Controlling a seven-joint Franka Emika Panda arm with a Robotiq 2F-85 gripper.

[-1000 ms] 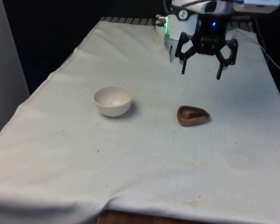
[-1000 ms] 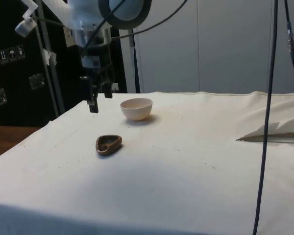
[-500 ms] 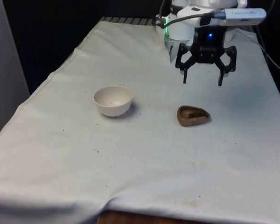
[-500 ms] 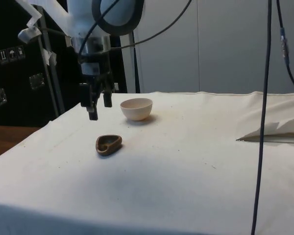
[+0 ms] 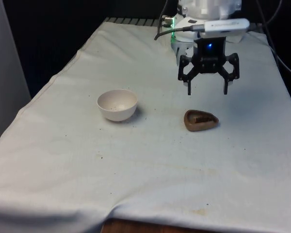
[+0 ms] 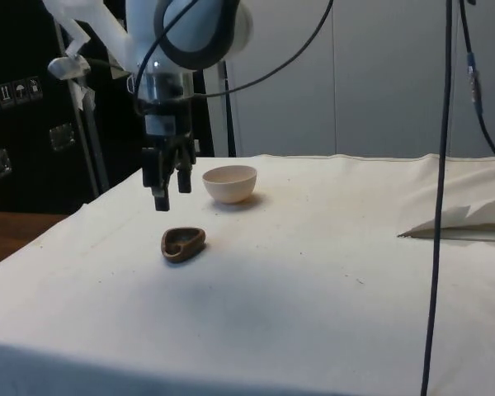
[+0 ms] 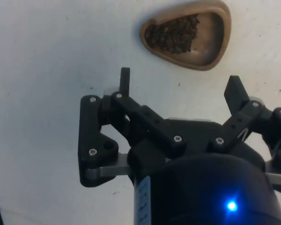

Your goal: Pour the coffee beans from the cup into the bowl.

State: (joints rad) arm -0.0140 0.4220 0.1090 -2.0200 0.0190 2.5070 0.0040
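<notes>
I read no writing on anything. My claw point(image 5: 207, 89) hangs spread and empty above the bench point(image 5: 150, 160), just behind the brown heart-shaped cup point(image 5: 200, 120) holding coffee beans point(image 7: 172, 34). The white bowl point(image 5: 117, 104) stands well apart toward the front view's left. Nothing lies between claw and cup.

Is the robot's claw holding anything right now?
No, nothing. The gripper hangs open in the air above the brown cup of coffee beans, not touching it. The white bowl sits apart on the cloth.
</notes>
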